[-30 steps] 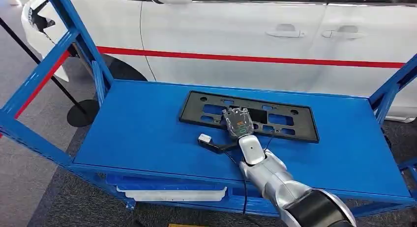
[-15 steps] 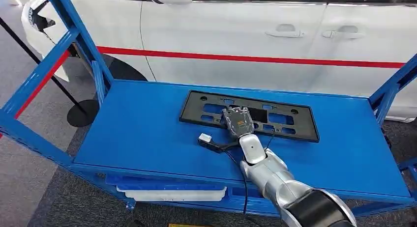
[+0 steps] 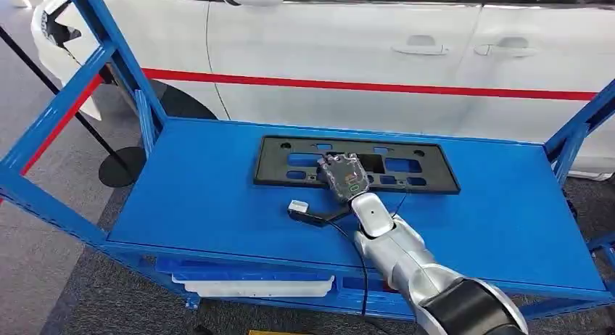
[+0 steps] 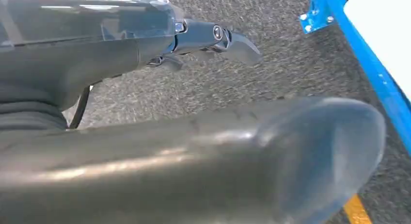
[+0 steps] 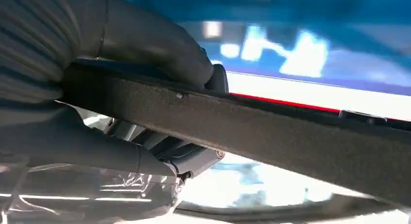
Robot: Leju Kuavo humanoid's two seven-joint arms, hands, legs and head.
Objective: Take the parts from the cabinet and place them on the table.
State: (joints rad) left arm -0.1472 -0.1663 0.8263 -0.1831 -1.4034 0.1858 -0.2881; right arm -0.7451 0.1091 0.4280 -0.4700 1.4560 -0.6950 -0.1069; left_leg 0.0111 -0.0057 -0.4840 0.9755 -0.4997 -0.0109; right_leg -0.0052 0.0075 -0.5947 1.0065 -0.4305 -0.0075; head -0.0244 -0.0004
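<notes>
A blue steel rack stands in front of a white car with a red stripe along its doors, on grey carpet. Over the middle of the rack's top shelf, the right hand grips the near long edge of a black plastic plate frame; the right wrist view shows the thumb under the frame's rim and the other fingers over it, so the hold looks firm. The frame lies across the far half of the shelf, level or nearly so, and whether it touches the shelf cannot be told. Just near and left of the hand a small black bracket with a white tip juts from the wrist. The left hand hangs low over the carpet beside the rack, fingers apart and holding nothing. The step in hand appears to be lifting the frame off the shelf; the next move likely calls for raising it level, clear of the rack's posts, then carrying it to the table.
</notes>
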